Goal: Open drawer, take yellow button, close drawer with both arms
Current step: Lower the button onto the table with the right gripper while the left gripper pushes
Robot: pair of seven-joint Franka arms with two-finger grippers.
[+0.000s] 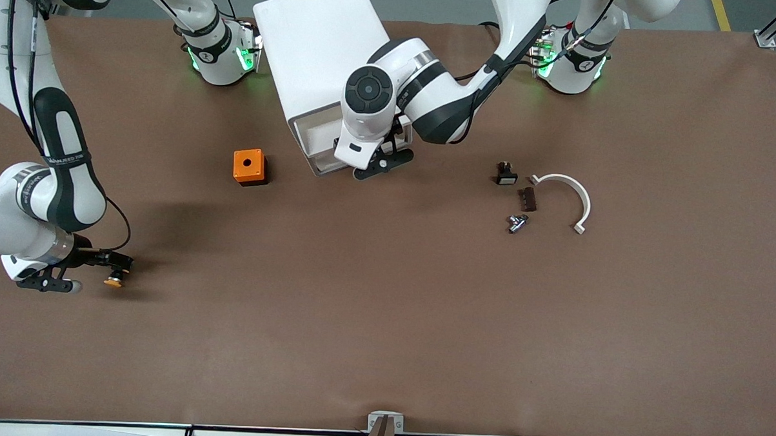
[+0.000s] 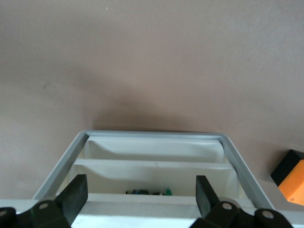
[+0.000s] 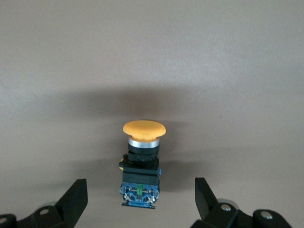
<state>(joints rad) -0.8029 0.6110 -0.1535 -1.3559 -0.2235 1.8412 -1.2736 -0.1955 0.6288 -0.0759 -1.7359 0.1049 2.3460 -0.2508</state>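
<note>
The button (image 1: 114, 279) (image 3: 142, 156), with an orange cap, black body and blue rear end, lies on the brown table toward the right arm's end. My right gripper (image 1: 102, 272) (image 3: 140, 185) is open just over the table. Its fingers stand on either side of the button's blue end, apart from it. The drawer (image 1: 316, 141) (image 2: 152, 147) stands pulled out of the white cabinet (image 1: 317, 41). Small dark and green parts (image 2: 147, 192) lie in one compartment. My left gripper (image 1: 383, 165) (image 2: 141, 185) hangs open over the drawer, holding nothing.
An orange cube with a hole (image 1: 249, 167) (image 2: 292, 183) sits beside the cabinet toward the right arm's end. Toward the left arm's end lie a small black part (image 1: 505, 175), a brown piece (image 1: 528, 198), a metal fitting (image 1: 517, 222) and a white curved clamp (image 1: 573, 195).
</note>
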